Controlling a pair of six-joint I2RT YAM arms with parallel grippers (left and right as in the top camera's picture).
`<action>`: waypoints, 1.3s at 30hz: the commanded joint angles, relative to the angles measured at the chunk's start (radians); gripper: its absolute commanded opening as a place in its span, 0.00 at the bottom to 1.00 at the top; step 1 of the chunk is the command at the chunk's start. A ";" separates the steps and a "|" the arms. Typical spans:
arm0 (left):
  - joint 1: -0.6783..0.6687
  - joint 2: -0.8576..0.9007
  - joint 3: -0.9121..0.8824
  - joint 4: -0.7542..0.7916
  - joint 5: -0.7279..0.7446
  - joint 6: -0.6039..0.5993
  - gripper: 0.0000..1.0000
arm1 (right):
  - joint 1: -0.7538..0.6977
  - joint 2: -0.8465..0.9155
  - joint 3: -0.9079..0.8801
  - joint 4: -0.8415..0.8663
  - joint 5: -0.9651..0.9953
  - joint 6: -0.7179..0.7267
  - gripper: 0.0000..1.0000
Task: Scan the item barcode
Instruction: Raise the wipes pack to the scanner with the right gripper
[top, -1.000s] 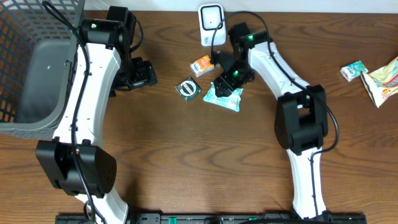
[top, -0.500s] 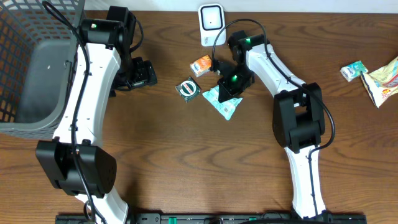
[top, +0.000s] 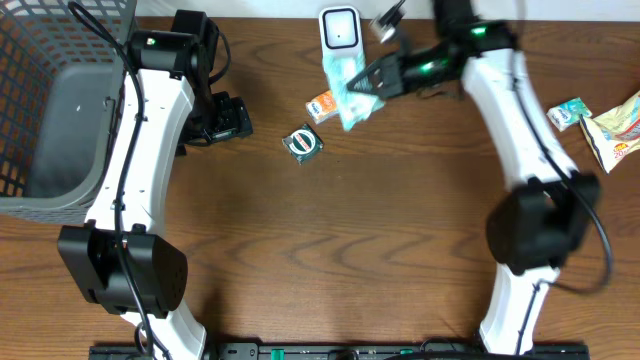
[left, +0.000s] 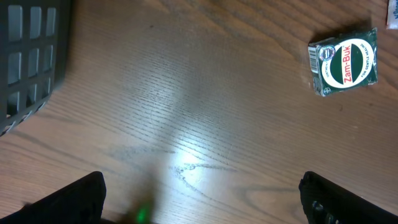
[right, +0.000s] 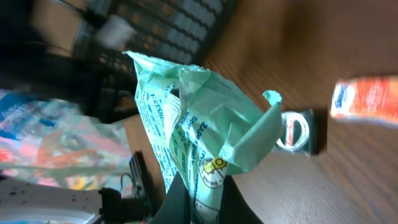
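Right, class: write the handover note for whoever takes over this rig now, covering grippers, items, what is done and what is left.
Left gripper: open, empty, over the table, apart from the dark green square box.
Right gripper: shut on the mint-green plastic pouch, held up beside the white barcode scanner.
Done: pouch picked up.
Left: present its barcode to the scanner; nothing here shows a scan yet.

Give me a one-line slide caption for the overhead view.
Right gripper holds a mint-green pouch by the white scanner; left gripper open, apart from the small green box.
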 joint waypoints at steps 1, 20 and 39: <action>0.000 -0.017 -0.002 -0.002 0.002 -0.006 0.98 | 0.021 -0.106 0.017 -0.008 0.078 0.035 0.01; 0.001 -0.017 -0.002 -0.002 0.002 -0.006 0.97 | 0.125 -0.196 0.016 0.012 0.497 0.137 0.01; 0.000 -0.017 -0.002 -0.002 0.002 -0.006 0.98 | 0.317 0.193 0.016 0.928 1.624 -0.404 0.01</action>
